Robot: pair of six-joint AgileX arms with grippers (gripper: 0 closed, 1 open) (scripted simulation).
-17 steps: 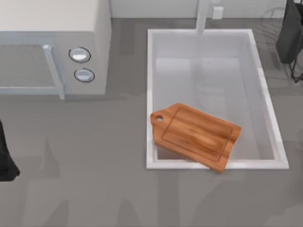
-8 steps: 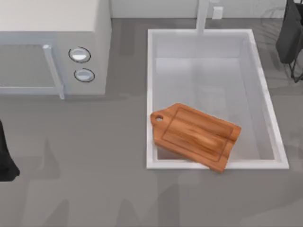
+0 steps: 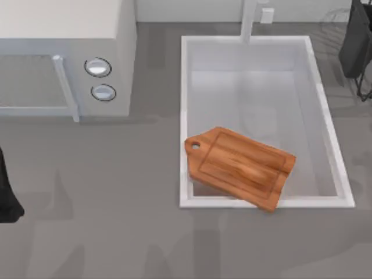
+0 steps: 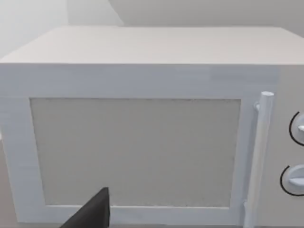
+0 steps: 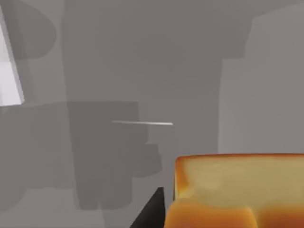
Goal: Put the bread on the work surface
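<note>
The bread sits close in the right wrist view, with a golden-brown top and pale yellow side. One dark finger of my right gripper presses against its side, and grey table lies behind it. My right arm is out of the top view. The work surface, a reddish-brown wooden board with a holed tab, lies tilted across the front left corner of the sink. My left arm is parked at the left edge, and its gripper faces the microwave.
A white microwave with a handle and two knobs stands at the back left. The white sink has a faucet at its back rim. Grey table spreads in front of the microwave and the sink.
My left arm and the board keep their places. A faint shadow on the table in front of the sink has shifted slightly.
</note>
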